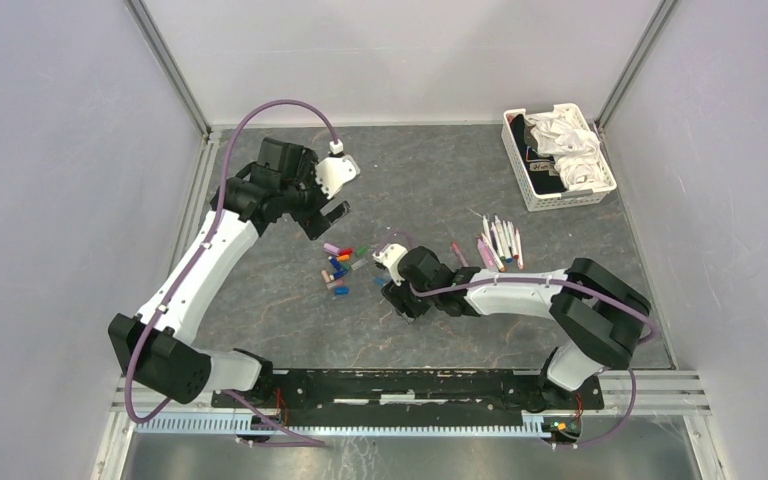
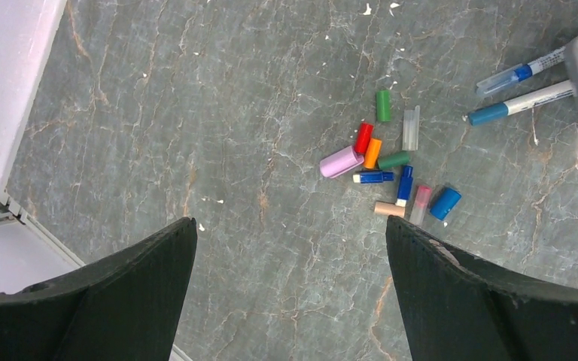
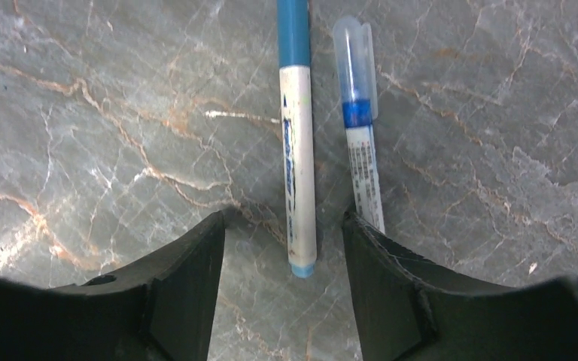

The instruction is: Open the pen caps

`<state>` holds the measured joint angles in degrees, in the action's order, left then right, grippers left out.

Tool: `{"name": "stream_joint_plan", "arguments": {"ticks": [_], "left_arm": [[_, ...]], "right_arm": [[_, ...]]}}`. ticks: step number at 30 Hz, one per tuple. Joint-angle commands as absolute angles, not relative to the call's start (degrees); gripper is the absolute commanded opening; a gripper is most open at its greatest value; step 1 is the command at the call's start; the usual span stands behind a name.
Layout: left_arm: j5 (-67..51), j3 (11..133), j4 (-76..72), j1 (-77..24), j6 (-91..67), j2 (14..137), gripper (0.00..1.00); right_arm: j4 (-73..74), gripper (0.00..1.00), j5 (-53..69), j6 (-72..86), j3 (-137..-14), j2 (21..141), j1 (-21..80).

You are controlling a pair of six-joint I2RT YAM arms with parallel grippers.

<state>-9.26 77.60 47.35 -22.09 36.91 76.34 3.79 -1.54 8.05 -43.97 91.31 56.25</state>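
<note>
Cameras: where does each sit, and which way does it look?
Top: fixed above and behind, looking down on the table; the left arm and right arm show.
Left wrist: on the left arm, looking down past the open left pincer at the loose caps.
Right wrist: on the right arm, looking down; the open right pincer straddles a teal-capped pen beside a clear-capped pen.
Shared: both wrist views show those two pens.

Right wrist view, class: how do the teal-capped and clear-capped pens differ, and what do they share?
The teal-capped pen has a solid cap; the clear-capped pen a see-through one, showing blue. The teal-capped pen ends between the fingers of the right gripper; the clear-capped pen runs behind one. Both are white-barrelled and parallel.
</note>
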Motion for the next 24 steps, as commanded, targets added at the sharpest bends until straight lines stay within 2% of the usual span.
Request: {"name": "stream_joint_plan", "arguments": {"ticks": [1, 4, 9, 12, 14, 20, 24], "left_arm": [[-10.76, 78.18, 48.09, -21.85, 37.29, 76.3, 1.0], [-11.3, 77.44, 48.49, -21.81, 38.47, 75.92, 1.0], [-12.28, 72.84, 47.37, -21.56, 42.33, 74.13, 1.0], [-15.16, 68.62, 46.33, -20.46, 44.29, 72.33, 1.0], [-17.75, 67.08, 46.5, -19.91, 45.98, 71.32, 1.0], [-25.84, 60.57, 50.36, -19.27, 55.81, 68.9, 1.0], [-31.84, 58.45, 52.03, -19.3, 59.82, 68.25, 1.0]], "right_arm": [[1.36, 0.59, -3.21, 5.59, -46.75, 94.45, 56.5], [0.77, 0.45, -3.95, 4.39, -46.74, 95.87, 56.77], [-2.87, 0.31, -4.07, 4.25, -43.71, 96.14, 57.21], [-3.41, 0.09, -3.24, 4.4, -43.53, 96.11, 57.31], [-2.61, 0.0, -1.92, 4.4, -44.34, 95.18, 57.34], [-1.5, 0.0, 5.34, 5.64, -46.14, 88.2, 55.58], [-1.52, 0.0, 17.32, 7.54, -46.31, 84.42, 51.08]]}}
